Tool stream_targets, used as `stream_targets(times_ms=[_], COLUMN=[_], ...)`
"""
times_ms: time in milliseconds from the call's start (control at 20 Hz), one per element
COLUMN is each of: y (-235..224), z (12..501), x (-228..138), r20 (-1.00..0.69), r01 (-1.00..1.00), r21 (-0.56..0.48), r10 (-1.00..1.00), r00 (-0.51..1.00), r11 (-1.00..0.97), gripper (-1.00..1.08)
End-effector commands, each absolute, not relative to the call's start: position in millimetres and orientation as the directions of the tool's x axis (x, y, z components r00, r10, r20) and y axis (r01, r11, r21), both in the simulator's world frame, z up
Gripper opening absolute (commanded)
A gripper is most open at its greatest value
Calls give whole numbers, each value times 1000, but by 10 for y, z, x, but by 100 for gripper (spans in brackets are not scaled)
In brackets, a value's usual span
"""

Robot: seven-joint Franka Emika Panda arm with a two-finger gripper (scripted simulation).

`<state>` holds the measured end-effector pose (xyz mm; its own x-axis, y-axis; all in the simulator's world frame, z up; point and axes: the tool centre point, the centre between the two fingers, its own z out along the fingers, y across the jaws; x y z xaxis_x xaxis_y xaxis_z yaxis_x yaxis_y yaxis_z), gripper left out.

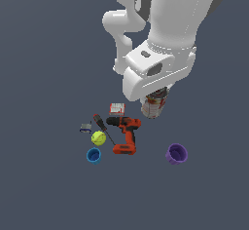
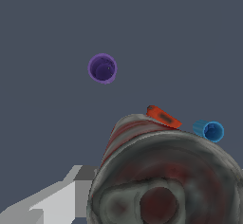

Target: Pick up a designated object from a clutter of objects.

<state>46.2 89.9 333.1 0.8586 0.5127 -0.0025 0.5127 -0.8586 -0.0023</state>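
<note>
The can [image 1: 155, 105] hung under the robot's hand, off the floor, with the gripper [image 1: 156, 97] closed around it. Its label was red-brown and white, but the words were too blurry to read. The red drill [image 1: 126, 132], ball [image 1: 98, 138], blue cup [image 1: 94, 155] and little box [image 1: 117, 109] lay below. The purple cup [image 1: 176, 154] sat apart.

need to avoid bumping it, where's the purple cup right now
In the exterior view the purple cup sits alone at the clutter's right edge, right of the power drill and below the can.
</note>
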Motion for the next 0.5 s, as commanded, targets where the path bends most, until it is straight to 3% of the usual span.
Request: stream_targets(times_ms=[0, 450], y=[902, 913], z=[3492, 3891], x=[566, 863], r20=[1, 0], r01=[513, 513], r21=[-1, 0], r10=[513, 513], r00=[859, 859], r11=[-859, -859], gripper=[-100, -100])
